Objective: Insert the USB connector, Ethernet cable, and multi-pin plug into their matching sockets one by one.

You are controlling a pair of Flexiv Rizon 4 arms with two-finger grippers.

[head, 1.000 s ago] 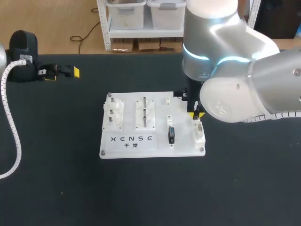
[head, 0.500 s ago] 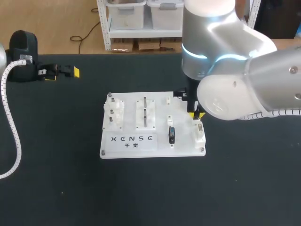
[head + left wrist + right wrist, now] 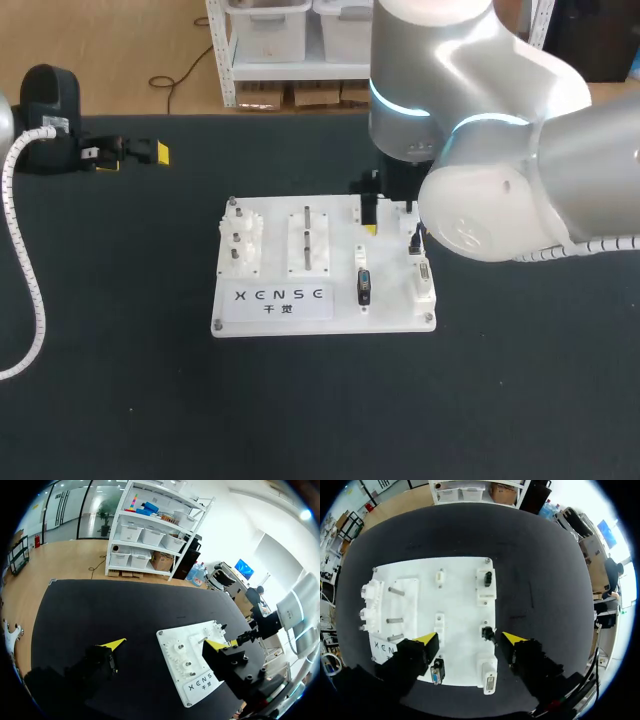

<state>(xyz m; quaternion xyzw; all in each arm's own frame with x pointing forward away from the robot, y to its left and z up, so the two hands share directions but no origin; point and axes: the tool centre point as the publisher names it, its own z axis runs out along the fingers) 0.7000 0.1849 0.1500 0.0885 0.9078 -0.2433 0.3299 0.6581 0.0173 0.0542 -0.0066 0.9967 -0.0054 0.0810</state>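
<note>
A white socket board (image 3: 390,305) (image 3: 460,595) lies mid-table. My right gripper (image 3: 392,232) (image 3: 469,639) hovers over its right half, open, its fingers wide apart. A small black plug (image 3: 487,631) (image 3: 416,243) sits in the board between those fingers, touched by neither. A black plug with a blue face (image 3: 437,672) (image 3: 364,286) stands on the board beside one finger. A white multi-pin socket (image 3: 490,682) (image 3: 424,280) is at the board's near right corner. My left gripper (image 3: 130,153) (image 3: 165,644) rests at the far left of the table, open with nothing in it.
Another white socket block with a black plug standing in it sits at the board's far right. Gear posts (image 3: 240,240) and upright pins (image 3: 308,235) fill the board's left and middle. A white corrugated hose (image 3: 25,290) runs along the left side.
My right gripper has opened, letting go of the small black plug, and has shifted left over the board. The left arm has not moved.
</note>
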